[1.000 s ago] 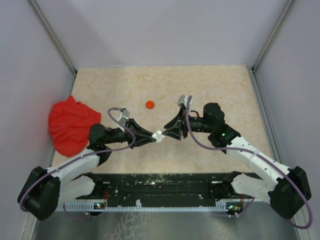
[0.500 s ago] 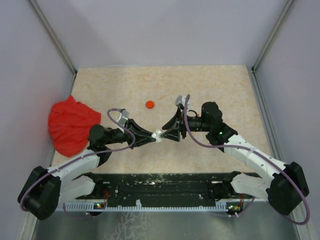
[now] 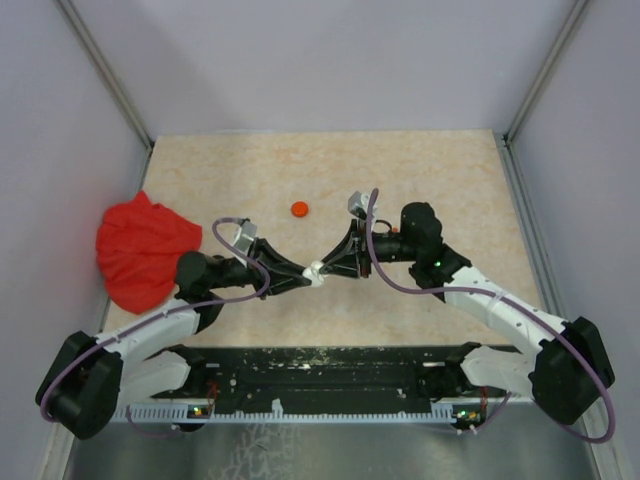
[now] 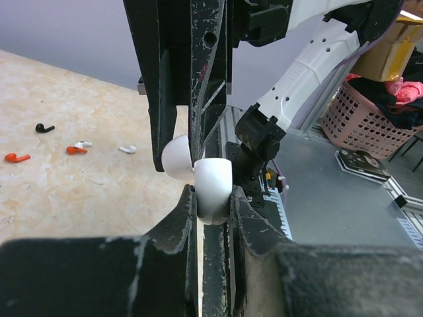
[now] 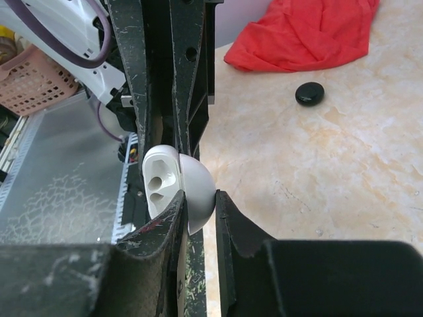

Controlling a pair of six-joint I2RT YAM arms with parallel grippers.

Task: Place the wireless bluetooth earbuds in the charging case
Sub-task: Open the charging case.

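Observation:
The white charging case (image 3: 316, 270) hangs above the table's middle, held between both grippers. My left gripper (image 3: 308, 276) is shut on one rounded half (image 4: 213, 185). My right gripper (image 3: 326, 268) is shut on the other half (image 5: 195, 185). The case is hinged open, and two empty sockets (image 5: 158, 186) show in the right wrist view. Several tiny earbuds lie on the table in the left wrist view: a black one (image 4: 44, 127), two orange-red ones (image 4: 17, 158) (image 4: 76, 150) and two white ones (image 4: 127, 149) (image 4: 84, 144). I cannot make them out in the top view.
A small orange disc (image 3: 299, 208) lies behind the grippers. A crumpled red cloth (image 3: 143, 250) sits at the left edge. A black disc (image 5: 309, 93) lies near the cloth (image 5: 304, 30) in the right wrist view. Walls enclose the table.
The right wrist has swung a little to the left and its gripper has closed further. The case stays held between them.

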